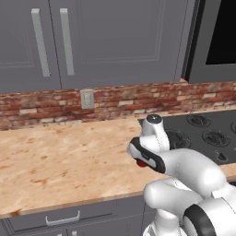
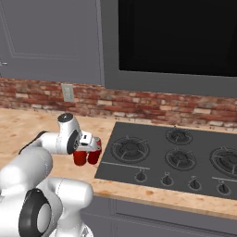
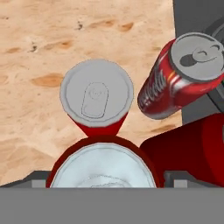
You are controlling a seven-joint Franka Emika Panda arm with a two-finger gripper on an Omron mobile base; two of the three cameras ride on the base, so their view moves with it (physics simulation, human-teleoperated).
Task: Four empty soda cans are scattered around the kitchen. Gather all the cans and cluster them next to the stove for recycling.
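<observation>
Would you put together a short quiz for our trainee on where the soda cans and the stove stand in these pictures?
1. True or false: the soda cans stand on the burners of the stove.
2. What is fixed to the brick wall behind the counter? A) outlet plate B) clock C) knife rack
3. How many silver can tops show in the hand view?
Key: 1 false, they stand on the counter beside the stove's left edge; 2 A; 3 three.
</observation>
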